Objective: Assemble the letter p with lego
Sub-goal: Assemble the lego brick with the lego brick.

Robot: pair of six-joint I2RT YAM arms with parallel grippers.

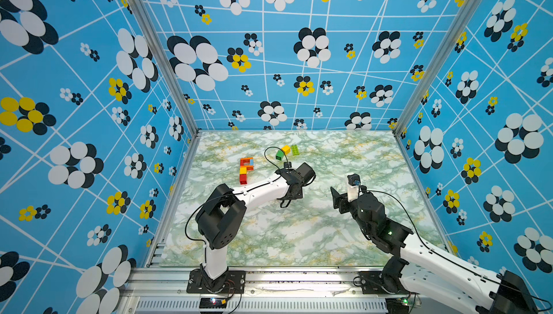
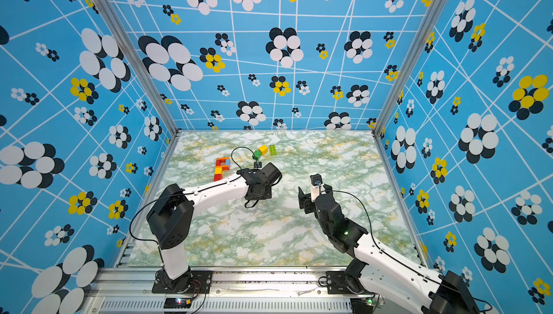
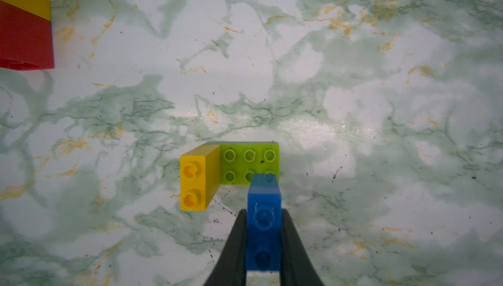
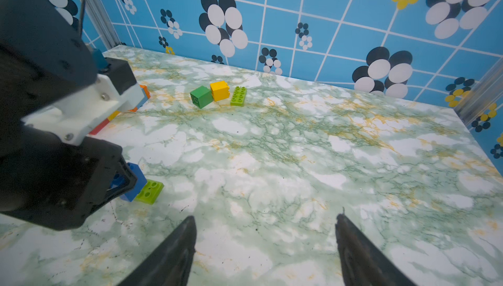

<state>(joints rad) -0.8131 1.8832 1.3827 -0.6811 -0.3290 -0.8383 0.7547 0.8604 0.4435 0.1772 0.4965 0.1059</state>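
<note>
My left gripper [image 3: 263, 216] is shut on a blue lego brick [image 3: 264, 194], held low over the table. The brick's far end overlaps a lime brick [image 3: 249, 159], and a yellow brick [image 3: 198, 181] stands upright against that one. From the right wrist, the blue brick [image 4: 137, 177] and lime brick [image 4: 150, 189] show touching under the left gripper. A partly built shape of orange, red, yellow and light blue bricks [image 1: 246, 170] lies at the back left. My right gripper [image 4: 265, 218] stands open over bare table, right of the left gripper [image 1: 285, 203].
Three loose bricks sit near the back: green [image 1: 279, 154], yellow [image 1: 286, 149] and lime [image 1: 295, 149]. The left arm's cable [image 1: 269, 155] loops between them and the built shape. Patterned walls close the marble table [image 1: 299, 237] on three sides.
</note>
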